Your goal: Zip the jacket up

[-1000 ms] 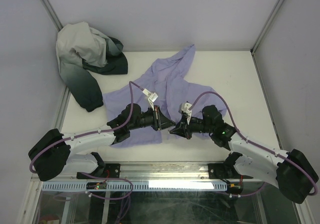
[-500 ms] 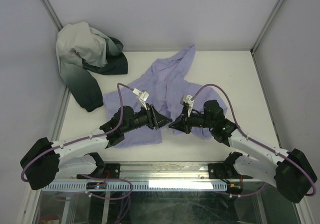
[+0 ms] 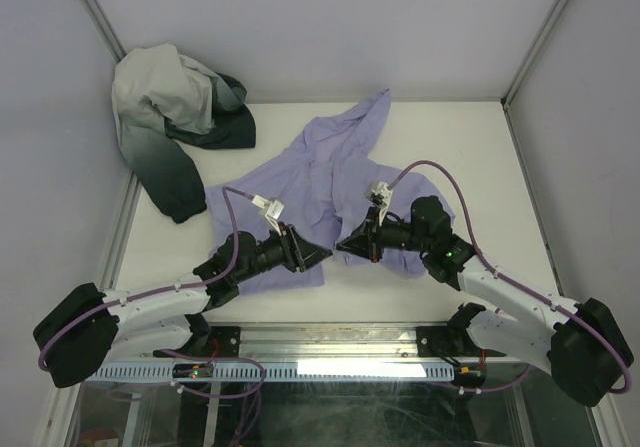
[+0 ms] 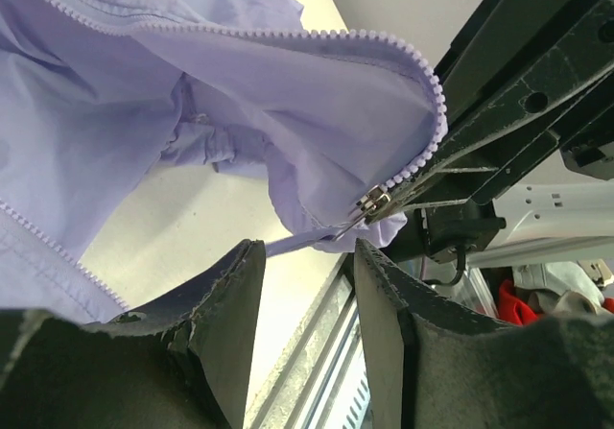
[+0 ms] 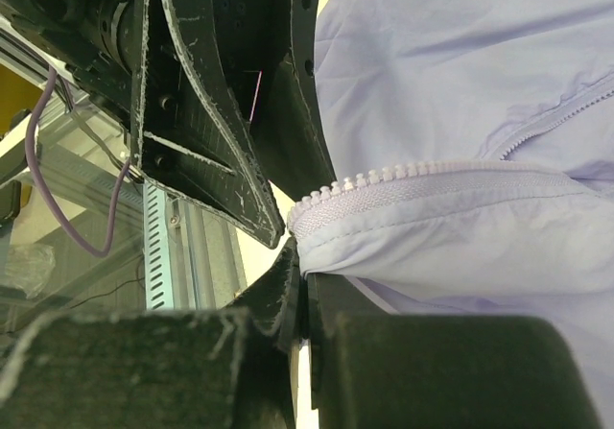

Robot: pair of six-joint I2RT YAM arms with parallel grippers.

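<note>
Near the worktop's (image 3: 470, 167) front edge, pinches the jacket (image 3: 330, 157) at its bottom hem with the right gripper (image 3: 348, 247), jaws fully closed on the cloth just below the last zipper teeth (image 5: 384, 175). Probably does so to keep that end lifted and taut, giving the slider (image 4: 372, 202) something to run against. Faces it tip to tip with the left gripper (image 3: 318, 255), jaws parted and holding nothing. Shows the slider and its thin lavender pull strip (image 4: 307, 242) just beyond the left fingers (image 4: 230, 295), not clamped between them. Looks like a let-go or a re-aim at the pull, with the zip not yet run up.

Farther back, leaves the jacket lying wrinkled across the middle of the worktop, front open, one sleeve reaching toward the far edge. At the far left corner, keeps the white-and-green garment (image 3: 170, 117) bunched, near the jacket's left side.

Against a second earlier: had the left jaws shut then, has them apart now, and has drawn the left arm back toward the front left corner. Keeps the right clamp unchanged, shifted only slightly away from the front edge.
</note>
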